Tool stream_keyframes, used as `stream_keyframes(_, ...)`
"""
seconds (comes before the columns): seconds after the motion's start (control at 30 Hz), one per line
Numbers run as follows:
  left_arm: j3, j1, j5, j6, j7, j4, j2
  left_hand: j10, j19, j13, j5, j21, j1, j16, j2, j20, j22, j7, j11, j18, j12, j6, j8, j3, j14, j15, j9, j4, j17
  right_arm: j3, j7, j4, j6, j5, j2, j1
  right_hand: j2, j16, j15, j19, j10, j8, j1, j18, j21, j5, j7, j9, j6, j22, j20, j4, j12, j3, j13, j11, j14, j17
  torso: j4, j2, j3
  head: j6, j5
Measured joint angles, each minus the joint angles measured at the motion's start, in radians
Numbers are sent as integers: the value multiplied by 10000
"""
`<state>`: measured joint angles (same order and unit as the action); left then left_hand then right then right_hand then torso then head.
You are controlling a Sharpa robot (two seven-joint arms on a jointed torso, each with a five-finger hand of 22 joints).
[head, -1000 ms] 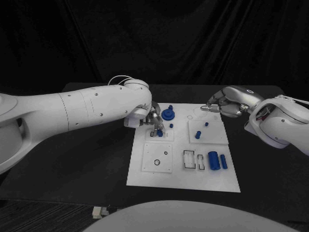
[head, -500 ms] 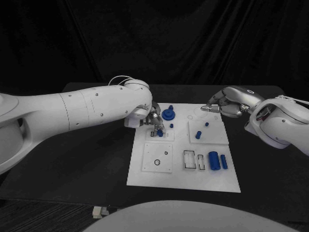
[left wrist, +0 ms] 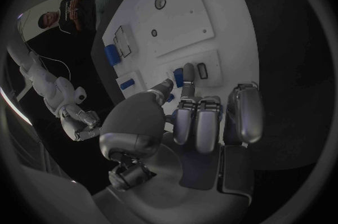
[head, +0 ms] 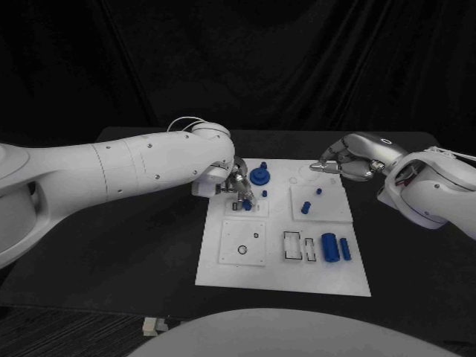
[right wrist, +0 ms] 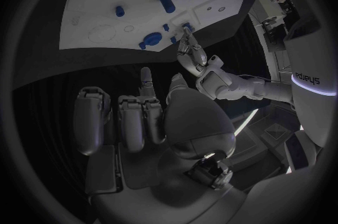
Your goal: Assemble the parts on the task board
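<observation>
Fingers of the left hand (head: 233, 186) pinch a small blue part (head: 247, 204) at the far-left square of the white task board (head: 284, 277), which lies mid-counter (head: 120, 245). More blue parts lie on the board, a large cylinder (head: 328, 247) among them. Beyond the board's far right corner, the right hand (head: 343, 163) hovers, fingers curled in on nothing.
</observation>
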<state>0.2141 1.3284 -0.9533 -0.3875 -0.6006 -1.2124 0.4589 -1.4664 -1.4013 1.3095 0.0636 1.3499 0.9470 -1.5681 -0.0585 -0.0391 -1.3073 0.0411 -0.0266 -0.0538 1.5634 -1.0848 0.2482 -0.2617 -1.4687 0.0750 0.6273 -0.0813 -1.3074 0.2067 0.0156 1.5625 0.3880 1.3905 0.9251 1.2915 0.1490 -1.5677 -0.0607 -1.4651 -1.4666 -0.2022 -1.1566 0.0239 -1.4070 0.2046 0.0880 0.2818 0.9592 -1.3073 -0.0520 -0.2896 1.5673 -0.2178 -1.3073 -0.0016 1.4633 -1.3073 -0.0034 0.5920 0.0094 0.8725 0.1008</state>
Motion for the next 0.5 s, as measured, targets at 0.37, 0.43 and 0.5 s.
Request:
stream_keyframes(0.37, 0, -7, -1, -3, 1, 52, -71, -5, 0, 0, 0, -2, 243, 0, -29, 0, 0, -88, -69, 1, 0, -88, 279, 104, 37, 37, 401, 26, 1, 0, 6, -51, -34, 0, -44, -3, 0, 0, 0, 0, 0, 0, 0, 0, 0, 0, 0, -2, 0, -7, 0, 0, 0, 0, 0, 0, 0, 0, 0, 1, -1, 0, 34)
stream_keyframes(0.43, 0, -9, -1, -3, 1, 66, -90, -5, 0, 0, 0, -2, 244, 0, -29, 0, 0, -88, -70, 1, 0, -88, 279, 132, 37, 37, 449, 54, 1, 0, 8, -56, -41, 0, -47, -4, 0, 0, 0, 0, 0, 0, 0, 0, 0, 0, 0, -2, 0, -7, 0, 0, 0, 0, 0, 0, 0, 0, -1, 2, -1, 0, 34)
stream_keyframes(0.5, 0, -10, -1, -3, 1, 77, -106, -5, 0, 0, 0, -2, 243, 0, -29, 0, 0, -88, -70, 0, 0, -88, 358, 161, 37, 37, 520, 24, 1, 0, 9, -58, -46, 0, -47, -4, 0, 0, 0, 0, 0, 0, 0, 0, 0, 0, 0, -2, 0, -7, 0, 0, 0, 0, 0, 0, 0, 0, -1, 2, -1, 0, 34)
